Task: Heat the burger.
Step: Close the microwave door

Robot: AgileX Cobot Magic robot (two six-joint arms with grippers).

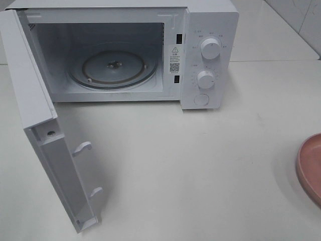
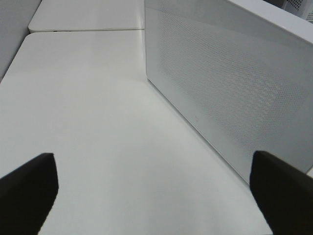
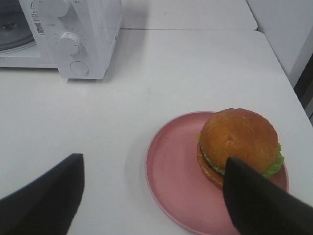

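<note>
The burger [image 3: 239, 139], with a golden-brown bun and green lettuce, sits on a pink plate [image 3: 173, 169] in the right wrist view. My right gripper [image 3: 151, 196] is open above the plate's near side, one finger [image 3: 259, 200] just in front of the burger, holding nothing. In the high view only the plate's edge [image 1: 310, 165] shows at the right border; the burger is out of view there. The white microwave [image 1: 210, 30] stands at the back with its door [image 1: 45, 135] swung open and its glass turntable [image 1: 113, 68] bare. My left gripper [image 2: 151, 191] is open beside the microwave's open door.
Two dials [image 1: 210, 48] and a round button [image 1: 201, 99] are on the microwave's panel. The open door juts forward over the white table [image 1: 190, 165] on the left. The table's far edge and a second tabletop [image 2: 88, 17] show in the left wrist view.
</note>
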